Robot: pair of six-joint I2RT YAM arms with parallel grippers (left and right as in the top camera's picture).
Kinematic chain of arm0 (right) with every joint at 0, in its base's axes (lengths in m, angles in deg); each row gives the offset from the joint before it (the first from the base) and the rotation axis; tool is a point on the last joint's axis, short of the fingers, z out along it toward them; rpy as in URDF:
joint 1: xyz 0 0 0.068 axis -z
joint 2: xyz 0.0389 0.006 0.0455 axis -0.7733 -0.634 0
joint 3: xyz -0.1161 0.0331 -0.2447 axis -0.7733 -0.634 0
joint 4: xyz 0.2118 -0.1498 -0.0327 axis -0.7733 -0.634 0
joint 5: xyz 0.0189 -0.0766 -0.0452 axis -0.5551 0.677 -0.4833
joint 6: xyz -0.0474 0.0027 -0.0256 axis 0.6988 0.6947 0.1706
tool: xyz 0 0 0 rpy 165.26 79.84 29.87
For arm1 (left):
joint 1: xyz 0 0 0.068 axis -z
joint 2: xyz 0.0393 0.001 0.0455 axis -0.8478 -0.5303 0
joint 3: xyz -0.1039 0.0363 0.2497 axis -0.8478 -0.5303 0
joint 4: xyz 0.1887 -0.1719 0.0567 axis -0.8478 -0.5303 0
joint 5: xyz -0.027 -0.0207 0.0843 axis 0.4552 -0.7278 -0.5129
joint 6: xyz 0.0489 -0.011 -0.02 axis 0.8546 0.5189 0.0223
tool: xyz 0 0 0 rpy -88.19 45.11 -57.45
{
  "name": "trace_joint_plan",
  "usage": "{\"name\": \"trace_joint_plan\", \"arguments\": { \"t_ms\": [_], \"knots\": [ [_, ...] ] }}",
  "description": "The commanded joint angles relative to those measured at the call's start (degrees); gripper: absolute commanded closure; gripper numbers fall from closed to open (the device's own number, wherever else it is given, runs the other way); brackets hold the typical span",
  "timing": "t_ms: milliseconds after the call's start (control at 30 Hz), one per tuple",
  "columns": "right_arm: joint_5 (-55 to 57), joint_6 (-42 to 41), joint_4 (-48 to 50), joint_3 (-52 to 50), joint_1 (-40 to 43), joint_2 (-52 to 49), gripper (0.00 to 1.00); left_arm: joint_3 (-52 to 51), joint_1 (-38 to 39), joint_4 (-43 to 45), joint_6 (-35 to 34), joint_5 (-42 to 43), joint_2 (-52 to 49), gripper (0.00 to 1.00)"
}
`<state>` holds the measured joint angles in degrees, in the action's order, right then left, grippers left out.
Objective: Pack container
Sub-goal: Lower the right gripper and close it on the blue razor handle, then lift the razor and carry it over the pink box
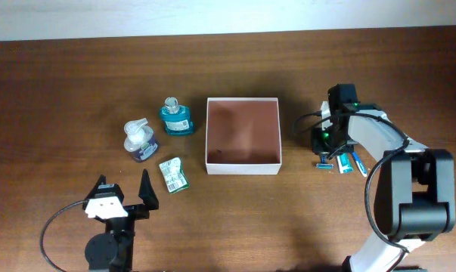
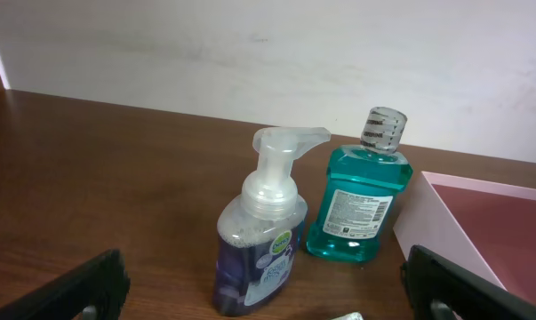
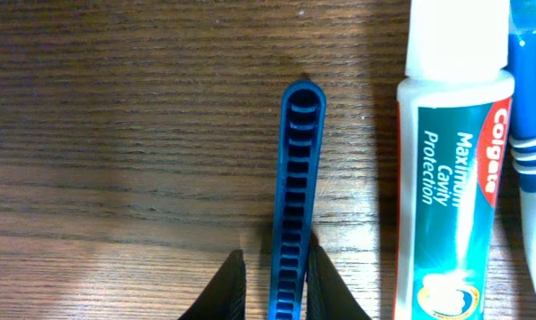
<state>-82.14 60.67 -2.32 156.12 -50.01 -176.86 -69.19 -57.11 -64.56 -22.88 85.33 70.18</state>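
Note:
The container (image 1: 243,167), a square white-walled box with a pinkish-brown inside, stands mid-table; its far left corner (image 2: 432,222) shows in the left wrist view. To its right, my right gripper (image 1: 324,147) (image 3: 275,267) points down at the table, its fingers on either side of a blue ribbed handle (image 3: 296,187). The right finger touches the handle and a thin gap shows at the left finger. My left gripper (image 1: 125,187) (image 2: 272,293) rests wide open near the front edge and holds nothing. It faces a purple foam-soap pump bottle (image 2: 260,240).
A Colgate toothpaste tube (image 3: 452,160) and a blue-white toothbrush (image 3: 530,133) lie just right of the handle. Left of the container stand a teal mouthwash bottle (image 1: 176,119) (image 2: 361,200), the soap bottle (image 1: 139,142) and a small green packet (image 1: 173,174).

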Motion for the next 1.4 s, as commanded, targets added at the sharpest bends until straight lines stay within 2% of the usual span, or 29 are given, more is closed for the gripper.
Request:
{"name": "trace_joint_plan", "arguments": {
  "t_ms": [0,100,467,567,733,933,1100,1367],
  "knots": [
    [1.5,0.0,-0.4,0.4,-0.3,-1.4,0.87,-0.5,-0.3,0.1,0.5,0.5,0.5,0.01],
    [1.5,0.0,-0.4,0.4,-0.3,-1.4,0.96,-0.5,-0.3,0.1,0.5,0.5,0.5,0.01],
    [3.5,0.4,-0.9,1.3,-0.3,-1.3,0.96,-0.5,-0.3,0.1,0.5,0.5,0.5,0.01],
    [3.6,0.4,-5.2,6.0,-0.3,-0.9,0.96,-0.5,-0.3,0.1,0.5,0.5,0.5,0.01],
    [3.6,0.2,-15.2,19.5,-0.8,-0.3,0.96,-0.5,-0.3,0.1,0.5,0.5,0.5,0.01],
    [-0.2,-4.4,-24.9,33.2,-3.5,-0.3,0.96,-0.5,-0.3,0.1,0.5,0.5,0.5,0.01],
    [-2.4,-5.5,-29.0,38.8,-8.1,-0.3,0.96,-0.5,-0.3,0.1,0.5,0.5,0.5,0.01],
    [-2.5,-10.4,-30.0,39.2,-17.5,-0.3,0.96,-0.5,-0.3,0.1,0.5,0.5,0.5,0.01]
  ]
}}
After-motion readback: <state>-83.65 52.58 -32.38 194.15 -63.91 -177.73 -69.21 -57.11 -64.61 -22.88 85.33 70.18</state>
